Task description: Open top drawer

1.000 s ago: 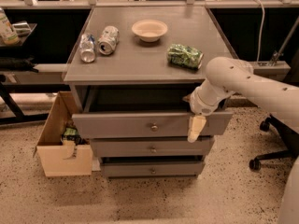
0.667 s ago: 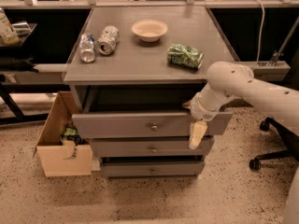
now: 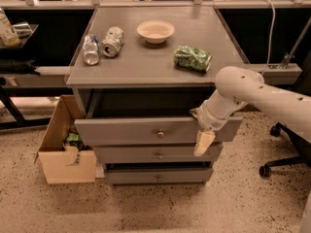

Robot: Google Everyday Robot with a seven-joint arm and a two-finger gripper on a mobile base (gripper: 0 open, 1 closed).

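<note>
On the left, down on the floor, you see a cardboard box (image 3: 68,166) with small things in it. It sits just beside the grey cabinet (image 3: 146,64).

On top of the cabinet, from left to right, lie a silver can (image 3: 91,50) and a second can (image 3: 112,41), both on their sides. Then comes a pale bowl (image 3: 155,31), then a green bag (image 3: 193,58) near the right edge. None of them are part of your job.

Below the cabinet's top is the top drawer (image 3: 136,130), the widest one, with a small round knob (image 3: 160,134) in the middle of its front. It is already pulled out part way toward you. You can see a dark gap above it, and its front sticks out past the middle drawer (image 3: 146,154) and the bottom drawer (image 3: 146,176). Those two look only a little way out.

At the right end of the top drawer's front hangs the gripper (image 3: 204,142). It points down, and its tip reaches in front of the middle drawer. It is well to the right of the knob. The gripper is wide open, and it is not yet holding the drawer's edge. The white arm (image 3: 262,93) comes in from the right side. Part of a black chair (image 3: 279,147) stands on the floor at the far right.

Most of the job looks done, since the drawer is open. What may be left is a little more pull, if you want it fully out.
</note>
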